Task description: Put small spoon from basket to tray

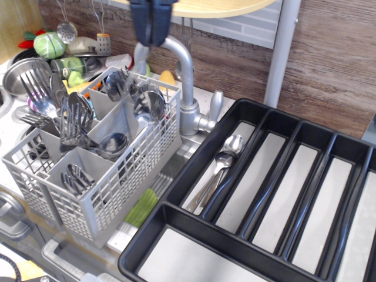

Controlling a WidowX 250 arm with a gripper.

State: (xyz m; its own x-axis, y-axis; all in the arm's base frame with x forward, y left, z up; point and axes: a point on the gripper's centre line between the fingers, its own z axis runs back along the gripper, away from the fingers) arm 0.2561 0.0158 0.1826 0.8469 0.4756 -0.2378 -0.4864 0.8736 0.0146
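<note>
Inside the grey basket (pixel 100 170), cutlery crowds the compartments: big spoons (pixel 147 106) at the back, forks (pixel 70 120) on the left, more handles in the near cell. A small spoon cannot be picked out there for sure among the tangle. To the right, apart from the basket, sits the black tray (pixel 194 158); two spoons (pixel 220 167) lie together in its leftmost long slot, the other slots bare and pale. Between basket and tray rises a grey tap (pixel 185 88), its arch curving over the basket's back corner. Up at the top edge hangs the dark blue gripper (pixel 151 23), blurred, in front of the tap's arch; whether its jaws are closed or hold anything I cannot tell. Behind runs a wood-grain wall (pixel 329 64), with dishes and a green item (pixel 48 44) at far left.
</note>
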